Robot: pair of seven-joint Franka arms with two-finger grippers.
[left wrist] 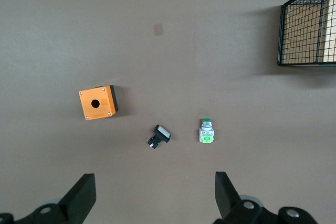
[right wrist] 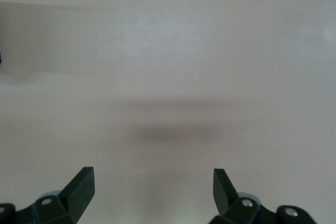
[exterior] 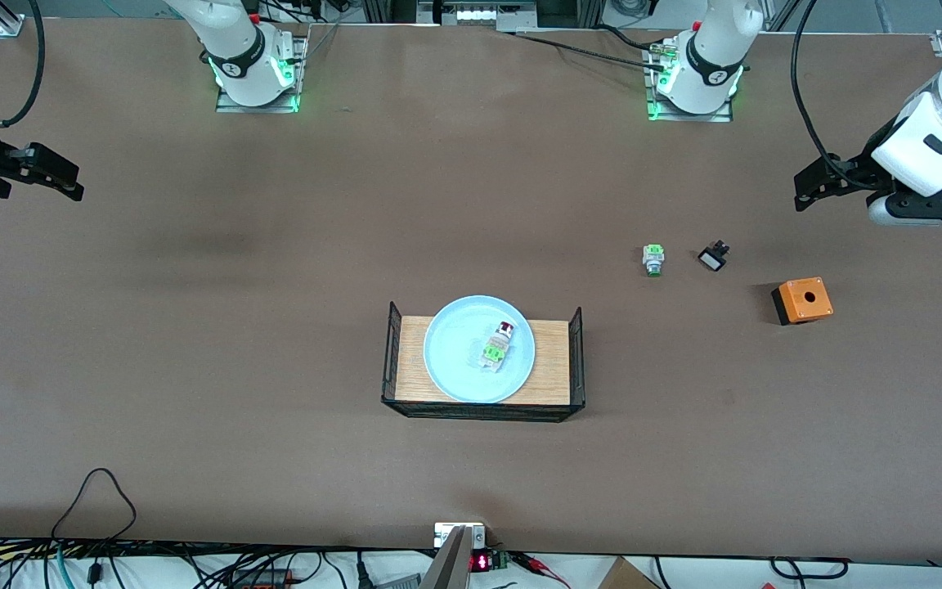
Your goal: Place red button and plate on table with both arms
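**Both arms wait wide, plate and button on the tray**

Front view: the round pale-blue plate point(exterior: 479, 349) sits on the small wooden tray with black wire ends point(exterior: 553, 360), the whitish, green-blocked, red-capped button point(exterior: 497, 343) lying in it; neither is on the brown table point(exterior: 234, 327) yet.

Left wrist view: the left gripper point(left wrist: 155, 195), spread and empty, hangs over a green-tipped part point(left wrist: 206, 131), a black-and-white part point(left wrist: 158, 136) and an orange box point(left wrist: 97, 103).

Right wrist view: the right gripper point(right wrist: 152, 192), spread, hovers over bare tabletop, likely parked clear
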